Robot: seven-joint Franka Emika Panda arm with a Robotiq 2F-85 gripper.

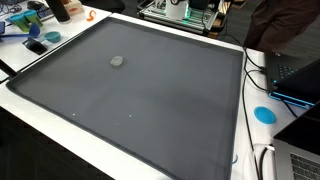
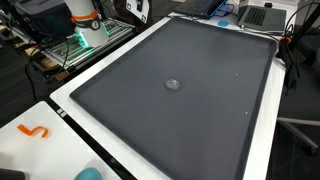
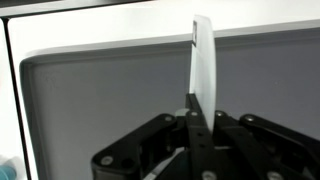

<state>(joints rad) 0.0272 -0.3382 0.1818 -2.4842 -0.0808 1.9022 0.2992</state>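
The pincer (image 3: 200,118) is pinching a white board with black markings; its black fingers are pressed together on the board's lower end. The board stands nearly upright, leaning a touch to the right; it looks flat, stiff and smooth, card or plastic, I cannot tell which.

Beneath it lies a broad dark grey mat (image 3: 100,100), matte, with rounded corners and a slightly raised rim; it covers most of the white counter (image 3: 9,110). The wrist view takes in one corner of the mat, so the board seems to hang above that part.

In the first exterior view the pincer is out of sight, in the second it is at the top edge; a small round grey disc (image 1: 117,61) (image 2: 173,84) sits alone on the mat, well apart from every edge. A blue cap (image 1: 264,114) rests on the bare counter to the right of the mat.

I judge this the holding step: board gripped and lifted, touching nothing. Any move from here calls for firm pressure and slow travel; a slick piece held by one end could pivot or slip.
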